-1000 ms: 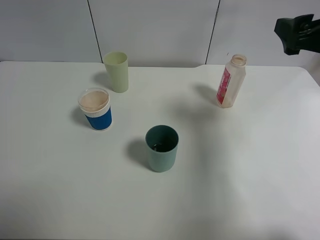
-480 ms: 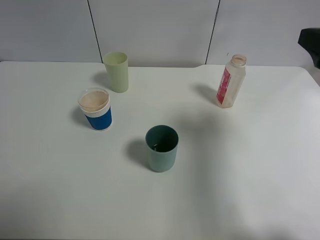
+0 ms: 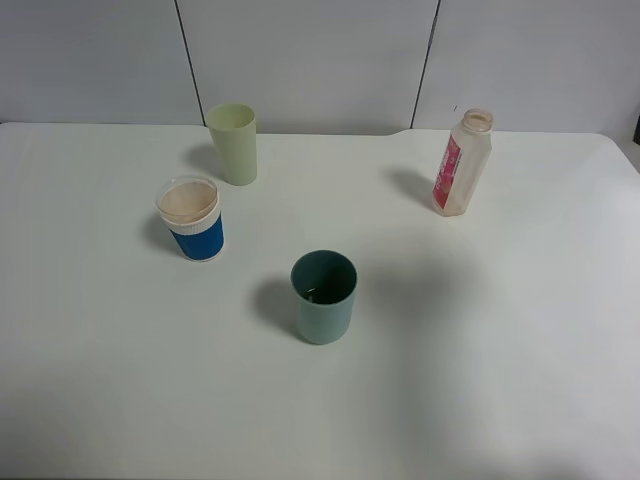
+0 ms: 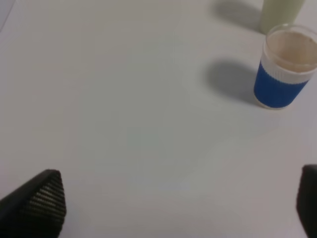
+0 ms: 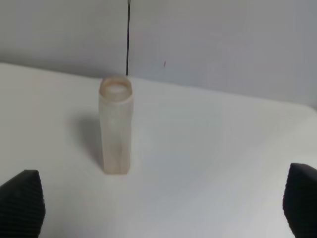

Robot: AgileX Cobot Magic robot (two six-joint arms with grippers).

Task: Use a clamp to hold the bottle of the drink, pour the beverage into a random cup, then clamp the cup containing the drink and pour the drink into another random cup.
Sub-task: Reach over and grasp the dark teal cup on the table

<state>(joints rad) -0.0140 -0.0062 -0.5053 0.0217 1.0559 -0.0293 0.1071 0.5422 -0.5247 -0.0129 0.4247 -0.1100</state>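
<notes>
The translucent bottle (image 3: pixel 462 163) with a pink label stands upright and capless at the back right of the table. In the right wrist view the bottle (image 5: pixel 116 124) is some way ahead of my right gripper (image 5: pixel 161 203), whose fingers (image 5: pixel 20 203) stand wide apart with nothing between them. The teal cup (image 3: pixel 323 296) stands mid-table with a little dark beverage (image 3: pixel 316 294) at its bottom. My left gripper (image 4: pixel 173 208) is open over bare table, with the blue cup (image 4: pixel 285 69) well ahead of it. Neither gripper shows clearly in the exterior high view.
A pale yellow-green cup (image 3: pixel 233 143) stands at the back left, and a blue cup (image 3: pixel 191 218) with a white rim is in front of it. The white table (image 3: pixel 500 380) ends at a grey panelled wall behind.
The right arm, seen at the upper right a second ago, has drawn back past the right edge of the exterior high view. The cups and bottle have not moved.
</notes>
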